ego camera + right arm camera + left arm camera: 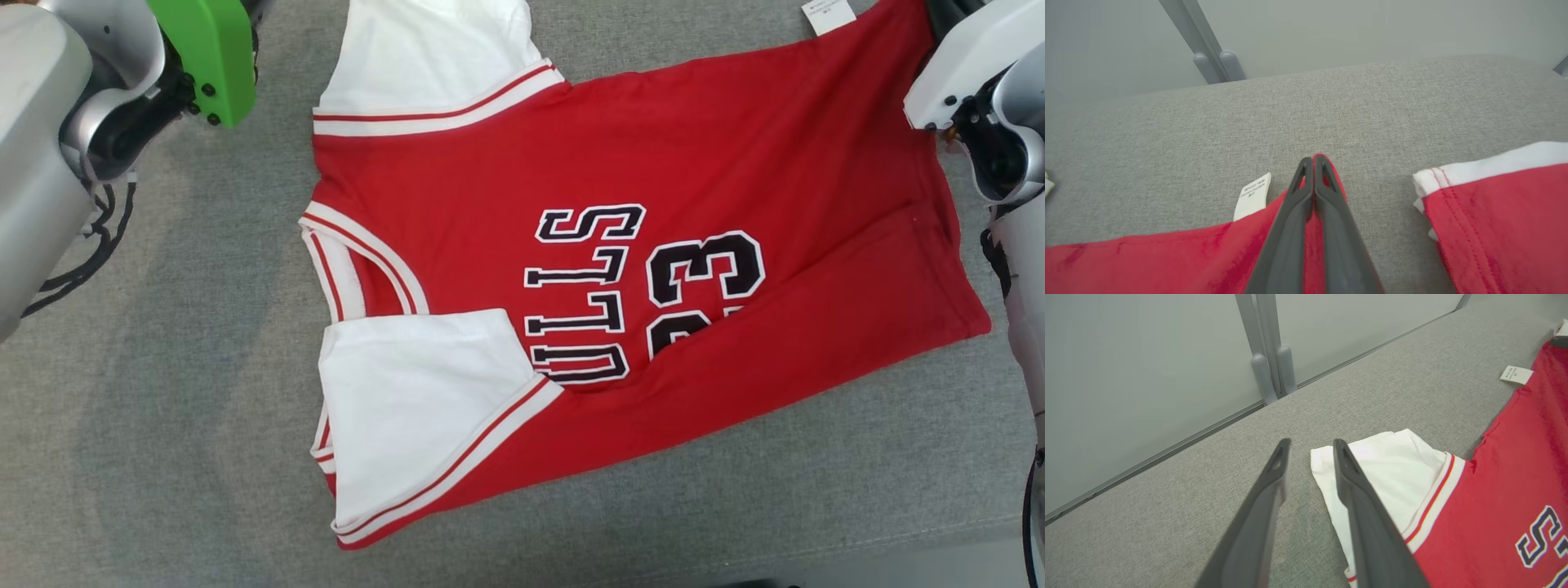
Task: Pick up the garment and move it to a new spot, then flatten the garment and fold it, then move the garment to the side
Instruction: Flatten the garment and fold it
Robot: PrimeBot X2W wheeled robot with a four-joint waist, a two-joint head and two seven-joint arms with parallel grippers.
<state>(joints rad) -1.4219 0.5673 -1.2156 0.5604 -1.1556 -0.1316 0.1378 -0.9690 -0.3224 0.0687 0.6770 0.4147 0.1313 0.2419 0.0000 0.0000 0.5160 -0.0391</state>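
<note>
Smooth cloth garment (735, 147), rough woven surface (204, 408)

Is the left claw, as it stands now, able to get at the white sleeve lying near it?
Probably yes. The left claw is open right at the edge of the white sleeve of the jersey, which lies flat on the grey fabric surface with nothing between them.

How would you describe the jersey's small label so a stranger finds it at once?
Start from the red jersey spread on the grey surface. Follow its hem to the corner pinched by the right gripper; the label sticks out beside it. Unlike the white sleeves, it is a tiny printed rectangle.
</note>
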